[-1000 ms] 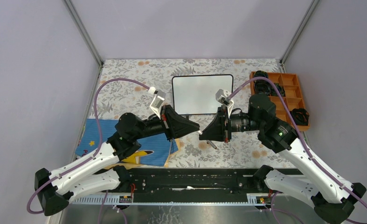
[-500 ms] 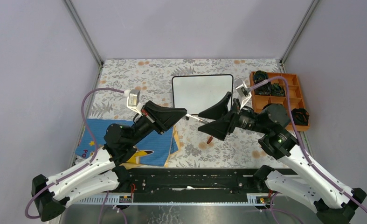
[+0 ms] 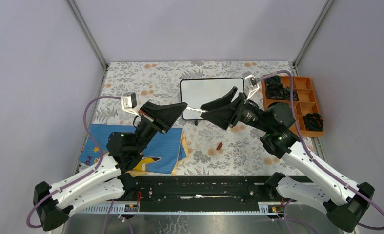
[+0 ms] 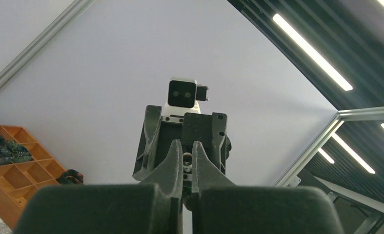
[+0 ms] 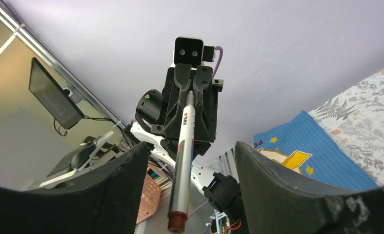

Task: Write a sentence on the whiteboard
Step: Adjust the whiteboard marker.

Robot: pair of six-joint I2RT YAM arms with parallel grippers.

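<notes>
My left gripper is shut on a white marker, which sticks out to the right above the table. In the right wrist view the marker runs between my right gripper's open fingers without touching either; its near end is reddish-brown. My right gripper faces the left one, tips almost meeting. The whiteboard lies just behind them, its visible surface white; the sentence is not in view. In the left wrist view the marker shows end-on between the shut fingers.
A small red cap lies on the flowered tablecloth in front of the grippers. An orange compartment tray with dark items stands at the right. A blue printed cloth lies at the front left under the left arm.
Both grippers have risen and moved back toward the whiteboard. The right gripper went from shut at the marker's tip to open, and the red cap now lies on the table.
</notes>
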